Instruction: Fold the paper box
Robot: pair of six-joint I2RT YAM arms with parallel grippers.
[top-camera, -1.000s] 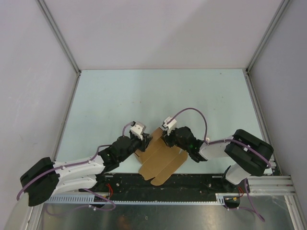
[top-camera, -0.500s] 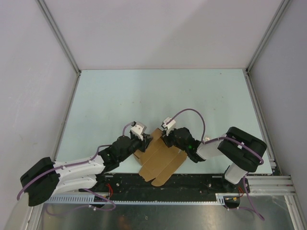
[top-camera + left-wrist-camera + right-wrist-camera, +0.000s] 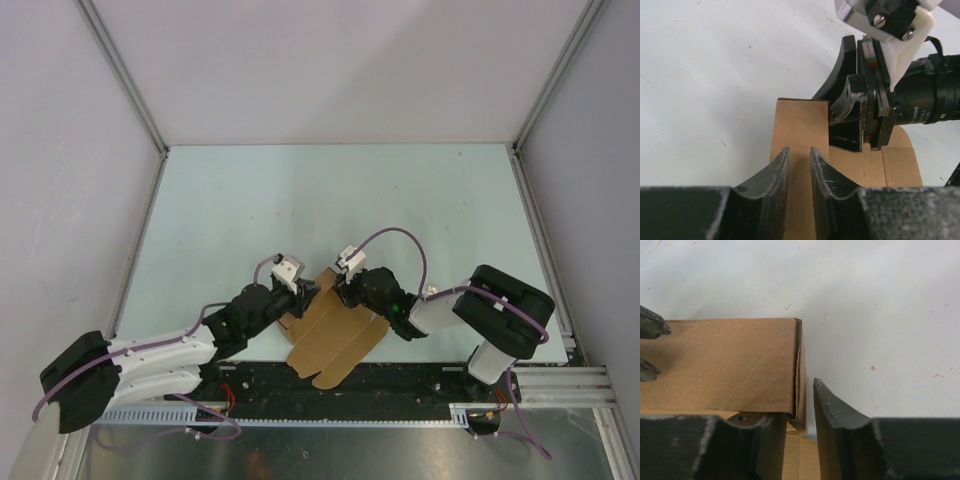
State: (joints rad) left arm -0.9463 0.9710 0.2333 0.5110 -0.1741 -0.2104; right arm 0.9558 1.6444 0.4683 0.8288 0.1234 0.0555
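Note:
The paper box (image 3: 335,340) is a flat brown die-cut sheet at the table's near edge, with one panel (image 3: 725,365) folded up at its far end. My left gripper (image 3: 306,293) meets that panel from the left. Its jaws (image 3: 799,149) stand narrowly open with nothing between them, tips against the panel's face (image 3: 800,120). My right gripper (image 3: 338,292) comes from the right and straddles the panel's end edge (image 3: 799,370). One finger is hidden behind the cardboard. The other finger (image 3: 832,415) stands just outside it with a thin gap.
The pale green table (image 3: 330,200) is boxed in by white walls with aluminium posts. A black rail (image 3: 330,385) with cables runs along the near edge under the sheet's rounded tabs. Both arm bodies lie low at either side of the sheet.
The right arm's elbow has swung slightly left and inward, and its jaws have hardly moved around the panel's end. The left arm has barely moved.

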